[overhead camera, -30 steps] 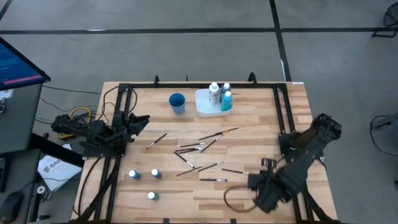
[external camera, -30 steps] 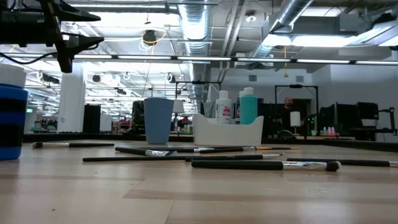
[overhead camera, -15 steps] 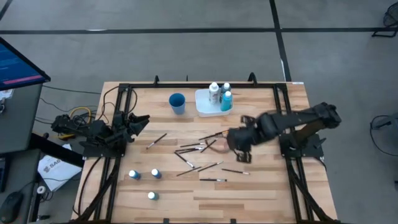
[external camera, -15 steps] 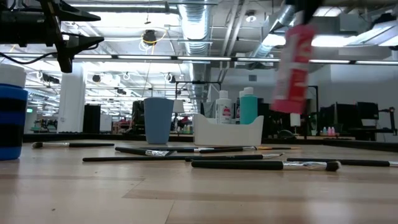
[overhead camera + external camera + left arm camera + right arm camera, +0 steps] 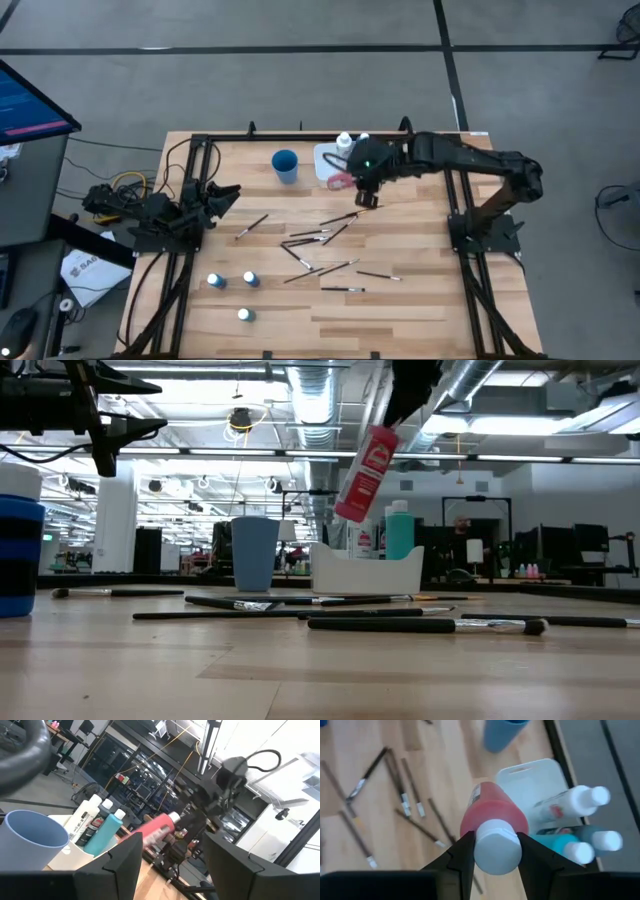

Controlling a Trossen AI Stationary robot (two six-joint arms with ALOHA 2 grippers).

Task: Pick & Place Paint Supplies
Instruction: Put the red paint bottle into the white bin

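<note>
Right gripper (image 5: pixel 352 178) is reaching across the upper middle of the high view, jaws partly closed around a red bottle (image 5: pixel 340 181) and holding it tilted in the air over the front edge of the white tray (image 5: pixel 325 175). In the low view the red bottle (image 5: pixel 365 472) is hanging slanted above the tray (image 5: pixel 365 572), cap end up in the gripper. In the right wrist view the fingers (image 5: pixel 462 857) are pinching it by the white cap. Tray is already holding a white bottle (image 5: pixel 345 147), a teal bottle (image 5: pixel 364 160) and one more behind them. Blue cup (image 5: pixel 285 165) is standing just left of the tray. Brushes (image 5: pixel 320 240) are lying scattered across the table's middle. Three capped bottles (image 5: pixel 241 292) are standing at lower left of the high view. Left gripper (image 5: pixel 222 196) is sitting at the table's left edge with jaws wide apart, holding nothing.
</note>
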